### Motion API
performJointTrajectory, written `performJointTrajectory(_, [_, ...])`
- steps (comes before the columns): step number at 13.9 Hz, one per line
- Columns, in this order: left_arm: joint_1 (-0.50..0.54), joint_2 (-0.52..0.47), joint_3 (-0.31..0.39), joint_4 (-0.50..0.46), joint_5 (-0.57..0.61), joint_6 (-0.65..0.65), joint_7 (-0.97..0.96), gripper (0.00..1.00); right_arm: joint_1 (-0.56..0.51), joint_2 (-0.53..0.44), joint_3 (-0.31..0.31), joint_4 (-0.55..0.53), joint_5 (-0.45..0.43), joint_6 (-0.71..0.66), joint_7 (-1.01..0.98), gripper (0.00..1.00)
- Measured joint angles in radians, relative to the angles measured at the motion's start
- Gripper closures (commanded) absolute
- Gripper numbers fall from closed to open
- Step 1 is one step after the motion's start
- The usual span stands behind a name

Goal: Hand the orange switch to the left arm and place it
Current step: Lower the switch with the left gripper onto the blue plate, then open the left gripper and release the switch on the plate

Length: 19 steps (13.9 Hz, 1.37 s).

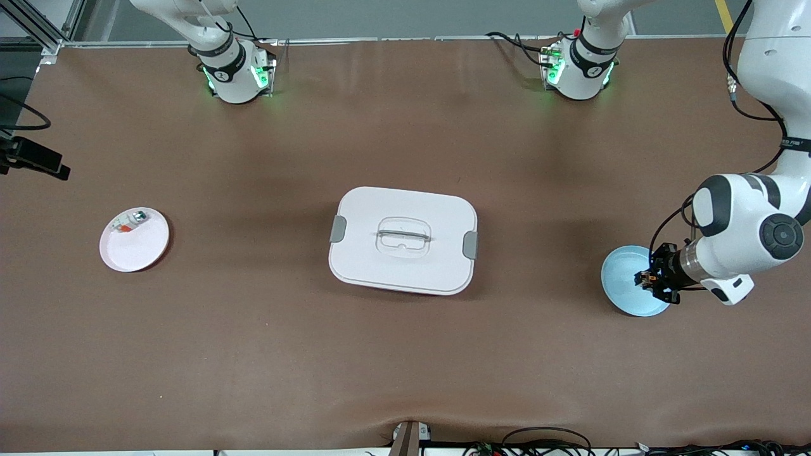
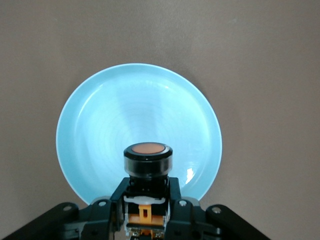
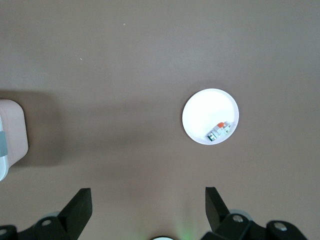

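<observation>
The box (image 1: 403,239) sits mid-table between the 2 plates, bare cloth around.

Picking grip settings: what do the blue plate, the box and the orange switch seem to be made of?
Blue plate: glossy, with faint concentric rings and a bright glint, probably glazed ceramic or hard plastic. Box: matte white plastic by its look, grey side clips, clear recessed handle. Orange switch, held in the shut left gripper over the plate: shiny black cap ring, orange body, likely molded plastic.
</observation>
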Motion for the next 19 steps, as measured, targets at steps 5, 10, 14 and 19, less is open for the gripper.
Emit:
performJointTrajectory(5, [-0.002, 0.052, 0.000, 0.002, 0.039, 0.022, -0.007, 1.00, 0.001, -0.072, -0.001, -0.110, 0.000, 0.065, -0.018, 0.00])
performJointTrajectory(10, [-0.002, 0.093, 0.001, 0.004, 0.093, 0.024, -0.038, 1.00, 0.001, -0.081, 0.000, -0.120, 0.000, 0.074, -0.019, 0.00])
performJointTrajectory(14, [-0.001, 0.100, 0.009, 0.006, 0.102, 0.025, -0.038, 1.00, 0.003, -0.100, 0.000, -0.120, 0.000, 0.060, -0.019, 0.00])
performJointTrajectory(19, [0.004, 0.103, 0.014, 0.007, 0.115, 0.024, -0.037, 0.35, 0.004, -0.133, 0.001, -0.157, 0.001, 0.042, -0.019, 0.00])
